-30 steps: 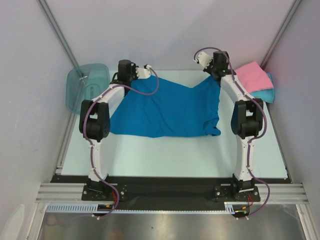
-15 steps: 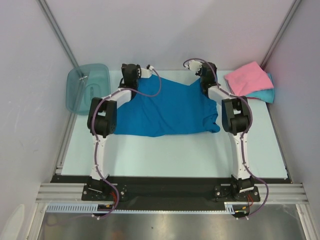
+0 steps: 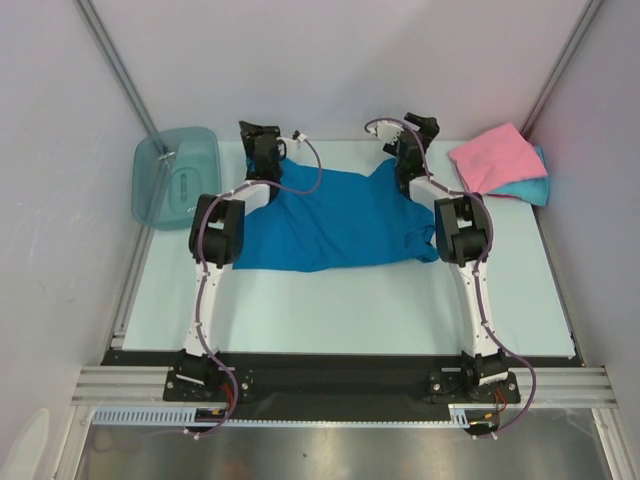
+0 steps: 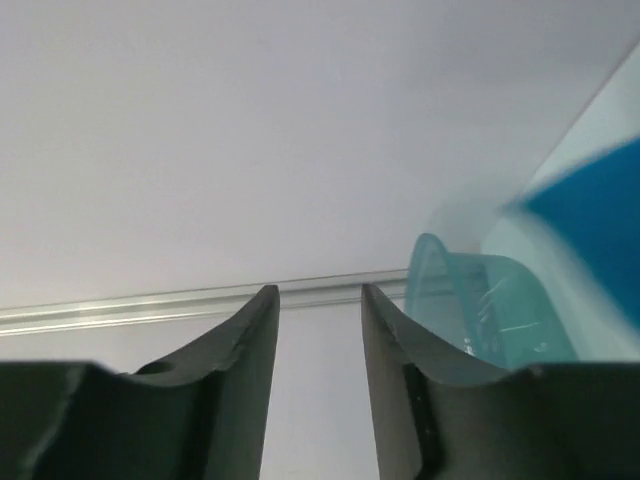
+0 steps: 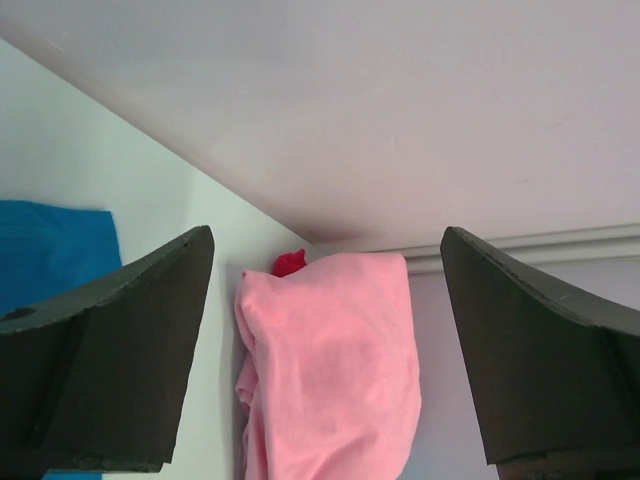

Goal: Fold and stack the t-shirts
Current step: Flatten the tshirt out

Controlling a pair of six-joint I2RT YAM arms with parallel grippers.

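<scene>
Blue cloth fills the middle of the table: the deep blue t-shirt is shown spread flat between the two arms, with its far edge lying just beside both wrists and its right border rumpled. The pink t-shirt is seen folded at the far right corner, laid on top of the turquoise t-shirt, of which only a strip is exposed. A teal bin stands at the far left, apart from the cloth.

The left gripper is seen with its jaws partly apart and nothing between them; only the metal corner rail and the left side wall are framed in the gap. The right gripper is seen spread wide and equally empty, with the pink shirt lying beyond it.

The blue shirt is judged to be light, limp and not fragile. It may be expected to sag and drape from any single hold, so that no shape is kept unless two points are lifted together. A pinch at the edge is called for, not a grasp at the middle: the two far corners, or a shoulder and the hem on one side, are the likely holds. Because the fabric lies thin against the table, both layers should be caught in each pinch, or the lower layer may be left behind. The rumpled right border is best smoothed before a fold is made.
</scene>
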